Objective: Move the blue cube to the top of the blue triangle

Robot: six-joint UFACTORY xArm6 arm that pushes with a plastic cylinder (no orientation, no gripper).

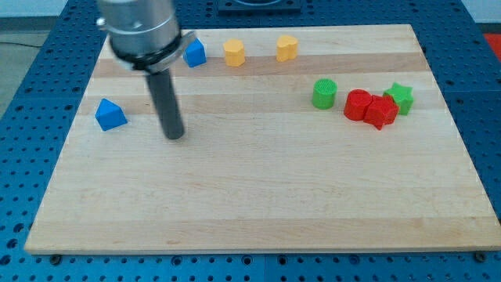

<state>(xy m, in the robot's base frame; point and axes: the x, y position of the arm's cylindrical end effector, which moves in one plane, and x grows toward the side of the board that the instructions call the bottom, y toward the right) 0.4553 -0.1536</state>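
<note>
In the camera view, my tip [174,136] rests on the wooden board [258,211] in its left half, the dark rod rising from it to the grey metal housing at the view's top left. The tool is a plain rod — it has no jaws to spread or press, and it pinches nothing; the tip stands free, touching no block.

To the view's left of my tip and slightly above it lies the blue triangle [110,114], near but clearly apart from the rod. Up and a little to the view's right of my tip, close to the board's top edge, sits the blue cube [195,53]; its left side is just beside the lower rim of the housing, and whether the two overlap only in sight or actually touch I cannot tell. The cube is thus well apart from the triangle, with the rod standing roughly between them.

Further to the right of my tip, along the same top edge, are two yellow blocks — the nearer yellow block [234,52] looks hexagonal, and the farther yellow block [286,48] has a shape I cannot make out.

Far to the view's right of my tip, at about the triangle's height, is a cluster: a green cylinder [324,93] stands alone, then a red cylinder [358,105] touching a second red block [381,112], which in turn touches a green star [400,97].
</note>
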